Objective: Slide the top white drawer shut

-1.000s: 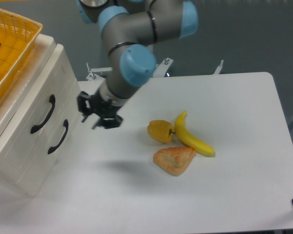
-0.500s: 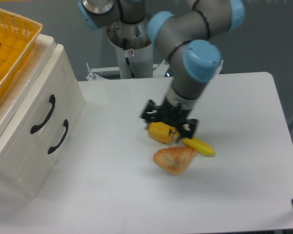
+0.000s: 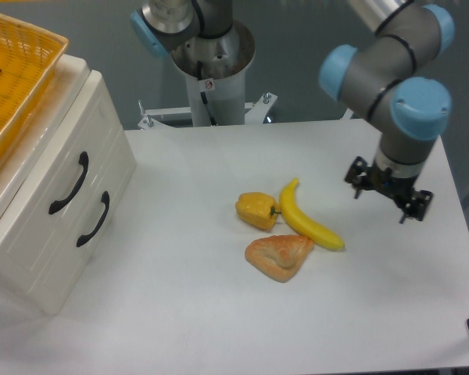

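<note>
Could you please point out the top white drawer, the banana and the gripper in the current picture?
top white drawer (image 3: 76,155), fixed camera view, on the panelled front beside its black handle.
banana (image 3: 306,221), fixed camera view, on the middle of its curved body.
gripper (image 3: 388,201), fixed camera view, midway between the tips of its fingers.

You've got the top white drawer (image 3: 62,168) over on the left side of the table, the upper of two stacked in that little glossy white cabinet. Panelled front, one curved black handle running diagonally across it from this angle. Its face sits pretty much flush with the lower drawer's front, so it looks pushed all the way in. The whole cabinet is angled in the shot, front turned toward the table's middle.
</note>
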Robot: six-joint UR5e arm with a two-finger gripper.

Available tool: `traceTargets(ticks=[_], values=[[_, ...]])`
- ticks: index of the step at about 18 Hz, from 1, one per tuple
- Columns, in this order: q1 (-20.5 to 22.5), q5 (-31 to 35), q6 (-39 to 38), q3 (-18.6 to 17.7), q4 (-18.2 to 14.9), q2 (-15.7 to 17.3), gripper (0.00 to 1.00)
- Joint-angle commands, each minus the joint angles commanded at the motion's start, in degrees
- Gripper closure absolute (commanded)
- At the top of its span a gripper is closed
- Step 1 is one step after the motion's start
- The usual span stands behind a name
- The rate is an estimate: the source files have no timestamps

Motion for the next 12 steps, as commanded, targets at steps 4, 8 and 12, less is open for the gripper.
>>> traceTargets(ticks=[4,8,12], values=[[0.26,-0.17,2.65,1.23,0.18,-0.44,0.0],[0.44,-1.5,2.74,1.5,-0.35,-0.53,0.0],[1.14,-1.41,3.52,1.5,-0.79,-0.44,0.0]])
